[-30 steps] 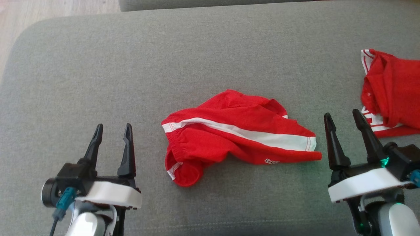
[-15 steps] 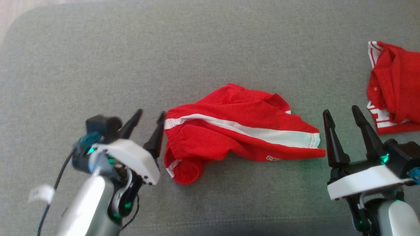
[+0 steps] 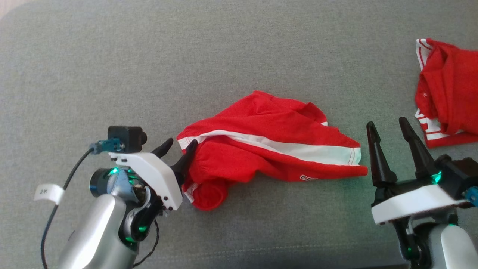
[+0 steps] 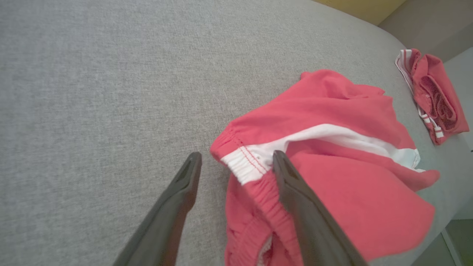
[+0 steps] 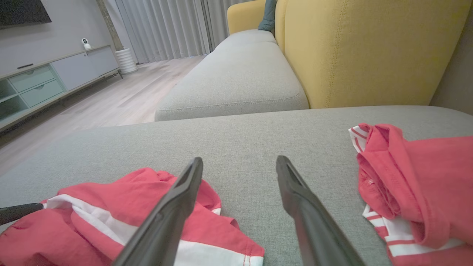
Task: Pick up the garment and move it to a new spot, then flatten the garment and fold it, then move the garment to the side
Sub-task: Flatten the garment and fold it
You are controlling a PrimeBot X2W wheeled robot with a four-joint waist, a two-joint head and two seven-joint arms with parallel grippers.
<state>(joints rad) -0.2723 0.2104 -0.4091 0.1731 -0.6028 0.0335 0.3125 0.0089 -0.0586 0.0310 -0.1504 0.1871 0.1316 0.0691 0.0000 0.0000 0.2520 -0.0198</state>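
Note:
The garment (image 3: pixel 269 149), red shorts with a white side stripe, lies crumpled in the middle of the grey cushion (image 3: pixel 149 56). My left gripper (image 3: pixel 182 142) is open at its left end. In the left wrist view the white corner of the garment's (image 4: pixel 332 122) waistband sits between the fingers of the left gripper (image 4: pixel 237 154), and the right finger lies over the elastic edge. My right gripper (image 3: pixel 386 123) stands open just right of the garment's hem, holding nothing. In the right wrist view the right gripper (image 5: pixel 239 159) points over bare cushion, with the garment (image 5: pixel 111 207) at lower left.
A second red and white garment (image 3: pixel 448 89) lies bunched at the cushion's right edge, close to the right gripper. A yellow sofa back (image 5: pixel 369 48) rises behind the cushion. Wooden floor (image 5: pixel 111 96) and a low cabinet (image 5: pixel 44 77) lie beyond the cushion's far side.
My left arm has swung forward and to the right, bringing its open fingers to the garment's waistband corner. The head camera has tilted slightly. The right arm has stayed put.

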